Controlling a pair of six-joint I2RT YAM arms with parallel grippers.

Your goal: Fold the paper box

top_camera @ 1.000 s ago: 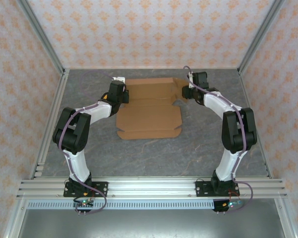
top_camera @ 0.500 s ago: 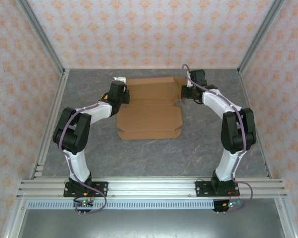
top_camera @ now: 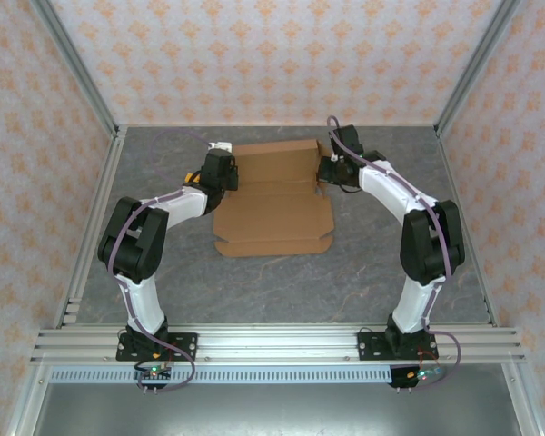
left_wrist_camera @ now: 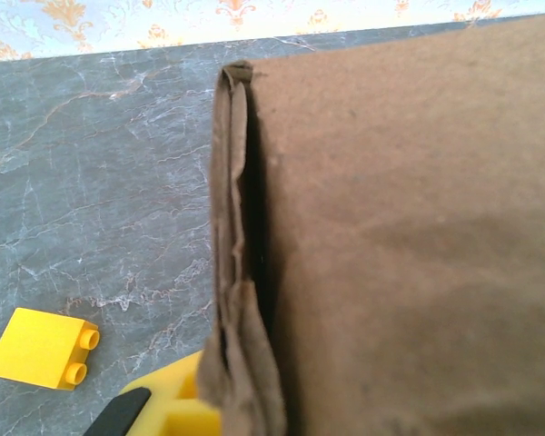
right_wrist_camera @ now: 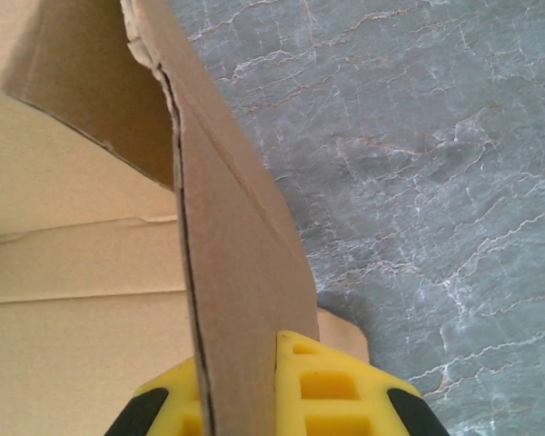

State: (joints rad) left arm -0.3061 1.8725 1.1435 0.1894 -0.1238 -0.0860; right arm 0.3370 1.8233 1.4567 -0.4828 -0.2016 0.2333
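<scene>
Right wrist view: the right gripper has its two yellow fingers pressed together on a raised flap of the paper box. The board stands on edge between them and runs up and away from the jaws. Left of that flap the sheet lies pale and flat, with a crease across it. Another panel tilts upward at the top left. Right of the flap is the grey marbled table, and a small cardboard tab pokes out just beside the right-hand finger.

At the left wrist, the left gripper is closed on the box's doubled-over, crumpled edge. One yellow finger shows at the bottom, touching that edge, while the other is hidden behind the board. The brown panel spreads away to the right of the fold. A small yellow block with two studs lies on the table to the left of the finger, apart from the cardboard.

From the top external camera, the box sits between the two arms toward the far half of the table. Each gripper holds one side edge near the far corners, the left arm at the left edge and the right arm at the right. The box's near part lies flat on the surface.
</scene>
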